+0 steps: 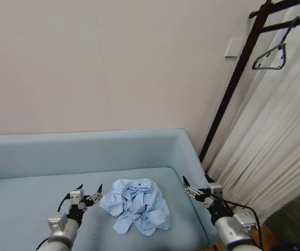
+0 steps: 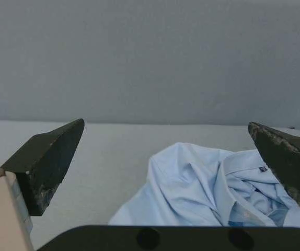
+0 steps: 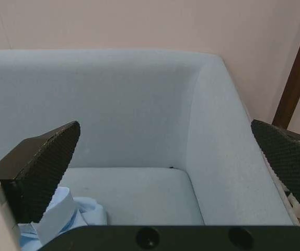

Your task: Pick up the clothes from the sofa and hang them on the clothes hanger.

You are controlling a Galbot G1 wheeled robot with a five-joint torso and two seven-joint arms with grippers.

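Observation:
A crumpled light blue shirt [image 1: 137,205] lies on the seat of the pale blue sofa [image 1: 87,151], towards its right end. My left gripper [image 1: 89,193] hovers open just left of the shirt, whose folds and collar [image 2: 202,188] lie ahead of it, nothing between its fingertips [image 2: 50,162]. My right gripper [image 1: 191,189] stands open to the right of the shirt, just inside the sofa's right arm, with an edge of the shirt [image 3: 61,217] low beside one finger. An empty wire hanger [image 1: 273,52] hangs from the dark clothes rack [image 1: 233,83] at the upper right.
The sofa's backrest [image 3: 97,104] and right armrest [image 3: 228,157] close in the seat. A white curtain [image 1: 275,146] hangs behind the rack on the right. A white wall plate [image 1: 233,48] sits on the beige wall. The seat left of the shirt is bare.

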